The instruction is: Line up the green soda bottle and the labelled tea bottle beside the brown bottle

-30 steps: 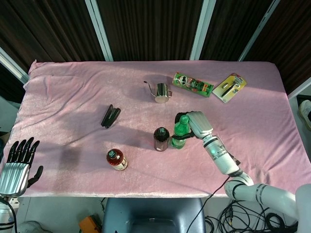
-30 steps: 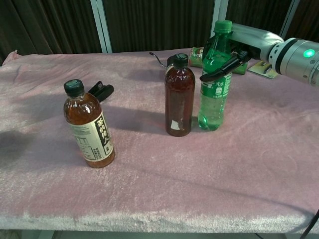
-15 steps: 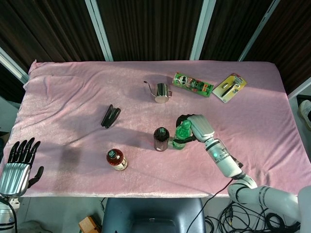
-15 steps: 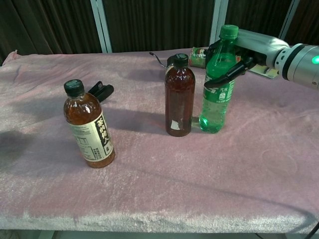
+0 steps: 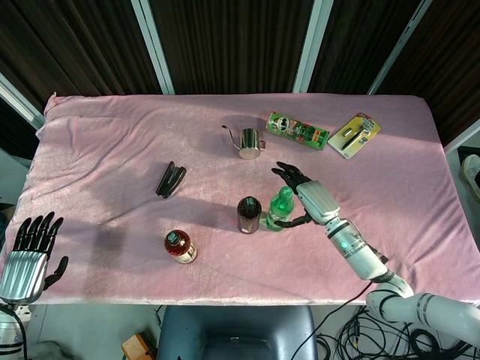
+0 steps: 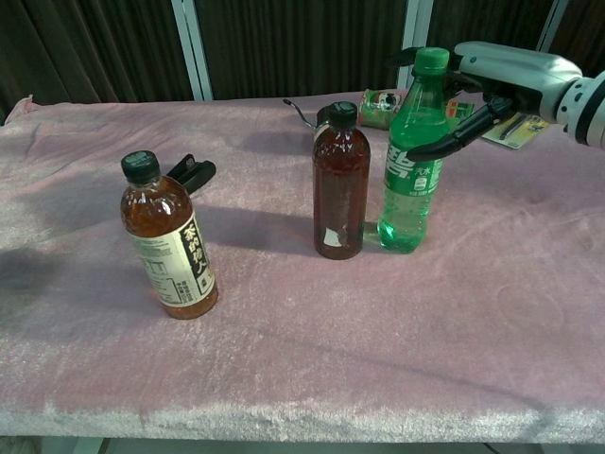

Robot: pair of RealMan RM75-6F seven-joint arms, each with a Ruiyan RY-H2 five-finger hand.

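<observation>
The right hand (image 6: 492,80) has its fingers spread, thumb near the green soda bottle (image 6: 412,156); best withdraw straight back, clear of the brown bottle (image 6: 340,184); left hand (image 5: 30,251) idle, fingers apart.

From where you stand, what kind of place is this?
Probably a robot test bench, not a home: a table under a pink cloth, dark slatted panels behind it, loose cables on the floor, and unrelated items laid out.
</observation>
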